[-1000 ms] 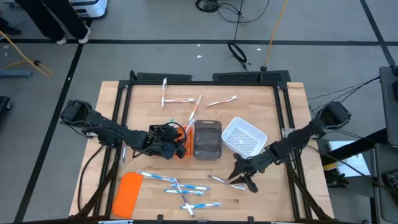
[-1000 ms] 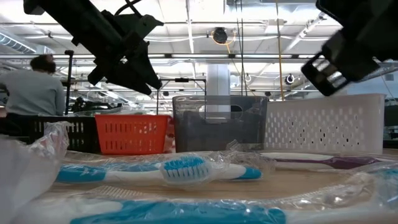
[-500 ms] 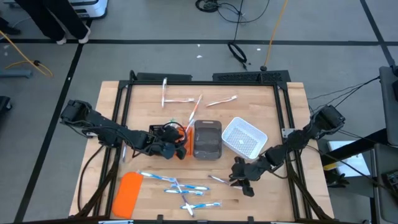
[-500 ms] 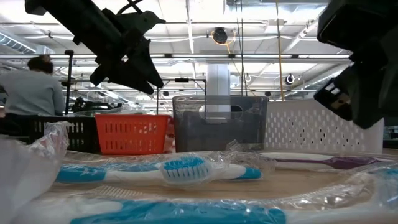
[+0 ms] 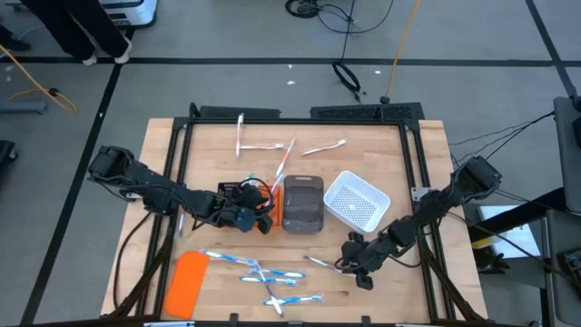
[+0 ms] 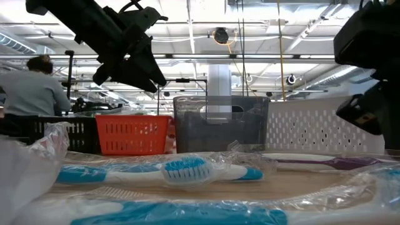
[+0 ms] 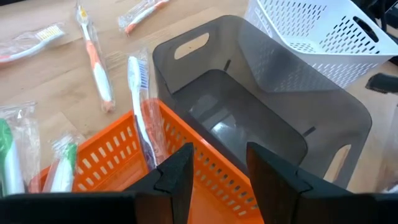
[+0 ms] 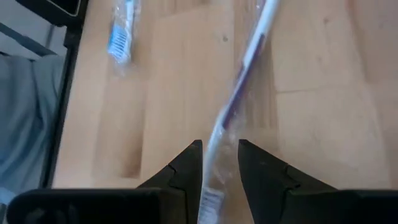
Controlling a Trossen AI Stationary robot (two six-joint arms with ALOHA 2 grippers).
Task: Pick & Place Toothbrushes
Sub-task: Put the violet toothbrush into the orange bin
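Observation:
A wrapped purple-white toothbrush (image 8: pixel 239 87) lies flat on the wooden table near the front right (image 5: pixel 320 263). My right gripper (image 8: pixel 219 149) is low over it and open, one finger on each side of its handle (image 5: pixel 343 264). My left gripper (image 7: pixel 217 155) hangs open above the edge between the orange tray (image 7: pixel 118 162) and the grey tray (image 7: pixel 249 118), with nothing between its fingers (image 5: pixel 257 214). A white toothbrush with blue bristles (image 7: pixel 140 106) leans in the orange tray. More toothbrushes, blue-white (image 5: pixel 259 268) and others (image 5: pixel 272 147), lie on the table. My right gripper comes slanting down from the table's right side, with its fingers (image 8: pixel 186 165) along the two sides of the toothbrush's wrapped handle (image 8: pixel 217 134). The toothbrush lies flat on the table. Whether the fingers touch the wrapper, I cannot tell.
A white perforated basket (image 5: pixel 357 202) stands right of the grey tray (image 5: pixel 302 202). A flat orange slab (image 5: pixel 189 283) lies at the front left. A black tray (image 6: pixel 62 134) stands beside the orange one. In the low view a person sits beyond the table at left.
My right gripper has come down toward the purple-white toothbrush, shifting a little toward the table's right edge, and its wrist has rolled. Its fingers have kept the same gap.

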